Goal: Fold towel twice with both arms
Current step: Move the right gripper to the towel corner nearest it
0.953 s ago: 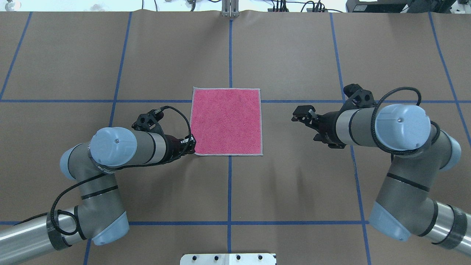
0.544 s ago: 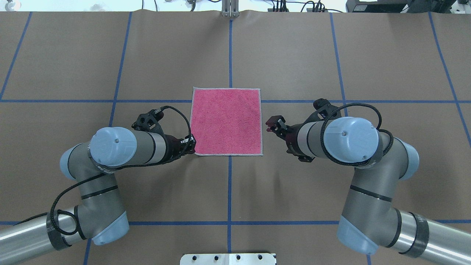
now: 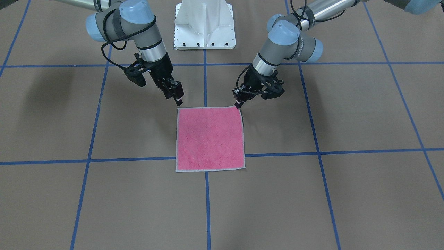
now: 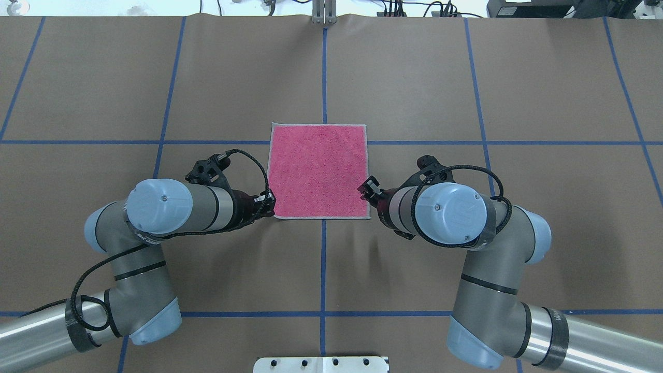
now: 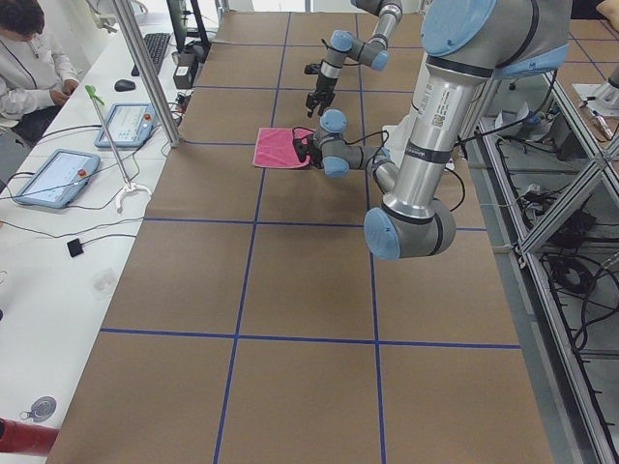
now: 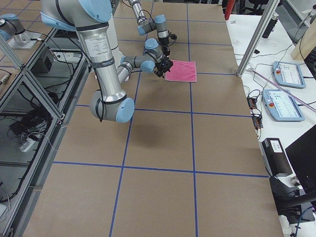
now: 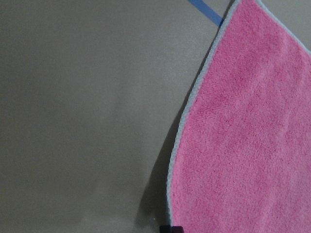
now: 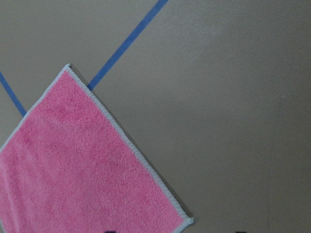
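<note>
Left gripper (image 3: 238,101) sits right on the towel's (image 3: 209,139) robot-side corner, jaws drawn together there. Whether cloth is pinched between them, I cannot tell. Right gripper (image 3: 178,97) is at the other robot-side corner, jaws apart and holding nothing. So that's two grippers, one at each of those corners, and one towel between them. It lies flat and spread, a neat square with the pink terry face up and light grey stitched edging all round, no fold in it yet. Outward from it are two arms, left arm (image 4: 171,207) and right arm (image 4: 450,212). They are grey-silver tubes with light blue caps and looping black cables, each angling in toward the towel from its own side. Under the towel is a table (image 4: 414,77) covered in smooth brown paper and ruled by blue tape lines (image 4: 324,77); one line runs beneath the towel's middle. Past its robot-side edge stands one white metal pedestal (image 3: 204,24).
</note>
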`<action>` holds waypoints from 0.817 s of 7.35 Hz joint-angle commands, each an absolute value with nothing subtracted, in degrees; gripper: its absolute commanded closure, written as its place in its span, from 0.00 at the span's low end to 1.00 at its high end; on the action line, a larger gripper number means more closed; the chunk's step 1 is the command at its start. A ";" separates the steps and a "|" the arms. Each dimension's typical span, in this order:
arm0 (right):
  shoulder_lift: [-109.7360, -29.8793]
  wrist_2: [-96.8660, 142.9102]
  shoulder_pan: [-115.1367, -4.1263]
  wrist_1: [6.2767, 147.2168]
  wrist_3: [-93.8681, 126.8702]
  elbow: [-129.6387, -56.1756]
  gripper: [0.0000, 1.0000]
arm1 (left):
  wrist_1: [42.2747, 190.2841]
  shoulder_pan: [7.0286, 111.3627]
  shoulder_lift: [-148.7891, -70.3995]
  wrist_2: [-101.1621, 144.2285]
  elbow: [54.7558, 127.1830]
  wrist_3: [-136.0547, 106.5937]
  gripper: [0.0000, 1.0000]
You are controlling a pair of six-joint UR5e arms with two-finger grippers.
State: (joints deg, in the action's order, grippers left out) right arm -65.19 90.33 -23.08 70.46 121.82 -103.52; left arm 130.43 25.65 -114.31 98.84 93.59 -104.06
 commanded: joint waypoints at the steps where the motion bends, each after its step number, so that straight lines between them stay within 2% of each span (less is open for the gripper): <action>1: -64.51 90.26 -23.03 70.58 121.99 -102.04 0.32 | 130.52 25.58 -114.26 98.96 93.60 -104.06 1.00; 6: -61.35 90.26 -23.12 70.32 121.82 -96.34 0.32 | 130.60 25.58 -114.35 99.14 93.52 -104.06 1.00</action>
